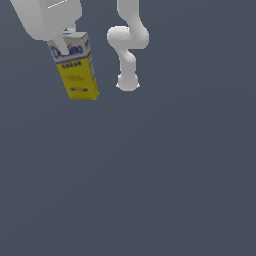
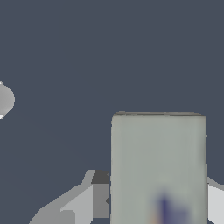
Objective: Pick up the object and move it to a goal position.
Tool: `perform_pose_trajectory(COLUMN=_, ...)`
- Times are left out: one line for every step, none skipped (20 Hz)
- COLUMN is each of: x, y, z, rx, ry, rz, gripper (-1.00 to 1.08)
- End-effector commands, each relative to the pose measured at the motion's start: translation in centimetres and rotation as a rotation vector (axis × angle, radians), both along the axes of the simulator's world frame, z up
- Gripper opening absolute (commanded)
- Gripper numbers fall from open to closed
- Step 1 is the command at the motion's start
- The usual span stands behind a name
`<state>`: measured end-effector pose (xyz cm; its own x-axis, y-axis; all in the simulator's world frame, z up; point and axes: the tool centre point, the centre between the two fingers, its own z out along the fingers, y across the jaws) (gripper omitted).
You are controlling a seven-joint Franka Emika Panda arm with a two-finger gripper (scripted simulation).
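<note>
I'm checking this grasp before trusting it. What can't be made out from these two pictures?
- Goal position: no marker shows in either view.
- Gripper upper part: cut off by the exterior view's top edge.
- Far finger: hidden behind the sugar carton in the exterior view.
- Carton's lower end: cut off by the wrist picture's edge, its print blurred.
- Small lettering on the yellow part: too small in the exterior view.

Flat even light, no shadows, low-resolution renders (wrist view blurrier).
</note>
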<state>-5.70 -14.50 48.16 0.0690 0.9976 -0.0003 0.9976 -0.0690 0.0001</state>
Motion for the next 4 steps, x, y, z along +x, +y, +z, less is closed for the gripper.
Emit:
perform_pose_trajectory(x=0.1, y=-0.21, z=0.34, rx=0.0, ry=0.0, rz=0.001, gripper=-1.0)
perform_pose_trajectory(x=0.12, y=-0.25, z=0.39, rx=0.0, ry=0.0, rz=0.001, gripper=-1.0)
perform_pose_trajectory(x=0.13, y=-0.27, z=0.43, rx=0.0, ry=0.0, rz=0.001, gripper=-1.0)
perform_pose_trajectory(x=0.14, y=-0.28, z=0.44, rx=0.0, ry=0.0, rz=0.001, gripper=-1.0)
